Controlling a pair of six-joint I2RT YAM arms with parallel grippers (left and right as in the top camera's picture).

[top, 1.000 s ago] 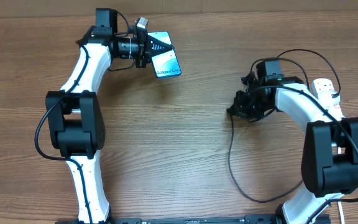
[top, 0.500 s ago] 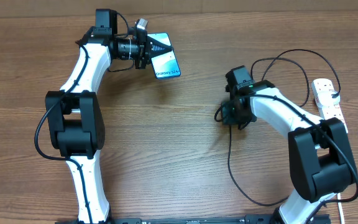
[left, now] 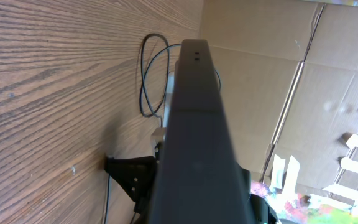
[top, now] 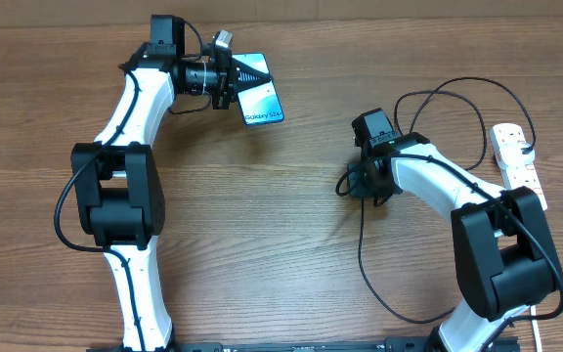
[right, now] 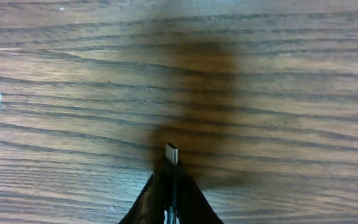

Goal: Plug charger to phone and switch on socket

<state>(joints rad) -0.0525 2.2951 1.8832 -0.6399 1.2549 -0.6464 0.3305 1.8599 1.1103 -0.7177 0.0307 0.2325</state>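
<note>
With both arms out over the brown wood-grain worktop (top: pixel 262 254), I see the left gripper (top: pixel 251 70) clamped on the slim, black-edged, turquoise-screened phone (top: pixel 265 98), near the far edge and left of centre. The screen faces up in the overhead view, with small "Galaxy" text readable at its near end. The phone is lifted off the worktop. The left wrist view is mostly the phone's dark edge (left: pixel 194 137) seen end-on through the middle of the view, with no fingers visible there. The right gripper (top: pixel 356 184) sits right of centre, mid-depth, well apart from the phone. It is pinched on the long thin black looping charger (top: pixel 362 256) just behind the tip. The right wrist view confirms this: the small metal plug tip (right: pixel 171 152) pokes out ahead of the closed gripper (right: pixel 171 190), over bare wood with a dark shadow. I can't resolve whether the tip touches the worktop. From the gripper the charger drops toward the near edge in one wide loop. A second loop arcs toward the far edge and across toward the white oblong red-switched socket (top: pixel 516 156), which lies at the right edge. The switch positions are too small to read. Brown cardboard panels (left: pixel 260 81) stand beyond the worktop.
</note>
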